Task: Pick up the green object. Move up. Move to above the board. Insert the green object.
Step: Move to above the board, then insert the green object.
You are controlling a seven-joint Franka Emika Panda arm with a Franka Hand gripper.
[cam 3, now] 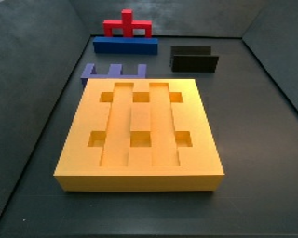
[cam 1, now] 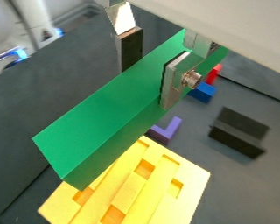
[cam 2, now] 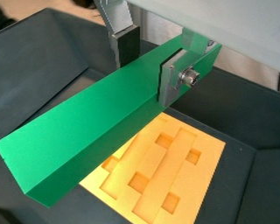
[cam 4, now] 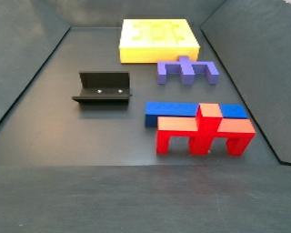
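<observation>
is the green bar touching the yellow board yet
Apart. Both wrist views show the green object clamped in the gripper high above the board; neither side view shows it on the board.

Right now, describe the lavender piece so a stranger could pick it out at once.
Start at the big yellow board; against its far short edge in a side view lies the lavender comb-shaped piece. It is low and pale purple with stubby prongs, unlike the dark blue bar or the black fixture. The gripper holds the green object above.
</observation>
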